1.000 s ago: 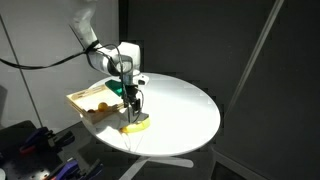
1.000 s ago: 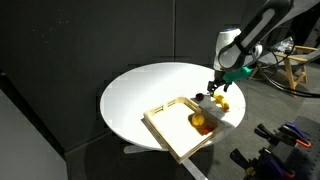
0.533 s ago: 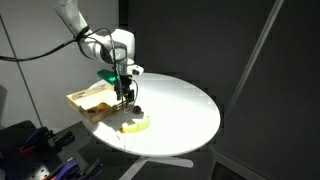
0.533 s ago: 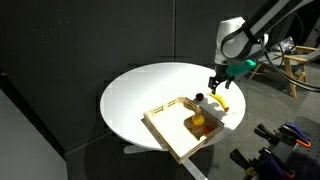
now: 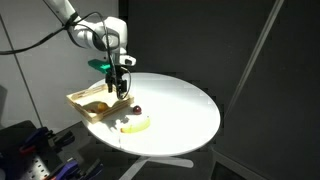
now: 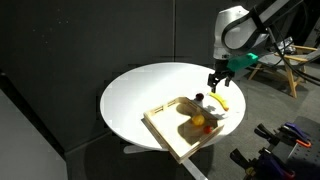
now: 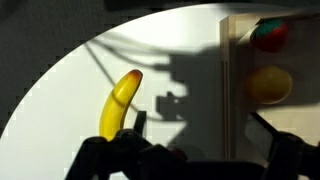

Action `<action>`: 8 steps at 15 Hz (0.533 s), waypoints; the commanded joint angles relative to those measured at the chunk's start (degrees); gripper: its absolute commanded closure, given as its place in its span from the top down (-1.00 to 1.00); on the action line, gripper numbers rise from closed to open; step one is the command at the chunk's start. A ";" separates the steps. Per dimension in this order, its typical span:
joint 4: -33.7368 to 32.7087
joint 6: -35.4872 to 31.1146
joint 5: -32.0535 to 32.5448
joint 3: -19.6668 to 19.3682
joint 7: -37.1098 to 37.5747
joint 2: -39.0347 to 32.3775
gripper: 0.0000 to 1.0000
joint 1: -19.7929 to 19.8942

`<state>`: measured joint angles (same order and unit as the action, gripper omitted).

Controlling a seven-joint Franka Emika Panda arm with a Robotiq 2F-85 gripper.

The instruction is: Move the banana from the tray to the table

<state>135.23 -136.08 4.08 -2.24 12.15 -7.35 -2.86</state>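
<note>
Gripper (image 5: 120, 90) hovers empty, jaws parted; banana (image 7: 120, 103) lies on the table (image 5: 185, 105) below me, left of centre in the wrist view, clear of the tray (image 7: 230, 70), its long axis roughly parallel to the tray's rim.

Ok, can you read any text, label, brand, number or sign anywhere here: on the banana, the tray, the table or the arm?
No readable text in any view.
The banana, tray and table: plain surfaces, with no print or sticker visible.
The end effector and arm: too small and blurred to tell whether they carry any marking.
</note>
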 commanded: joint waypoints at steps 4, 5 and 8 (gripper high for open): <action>0.92 1.64 1.03 3.97 1.22 2.77 1.00 -2.37; 0.77 1.72 1.04 4.53 1.29 2.69 1.00 -2.87; 0.30 1.63 1.01 6.16 1.55 1.99 1.00 -4.31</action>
<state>135.34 -135.28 4.08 2.61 12.31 -6.18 -6.27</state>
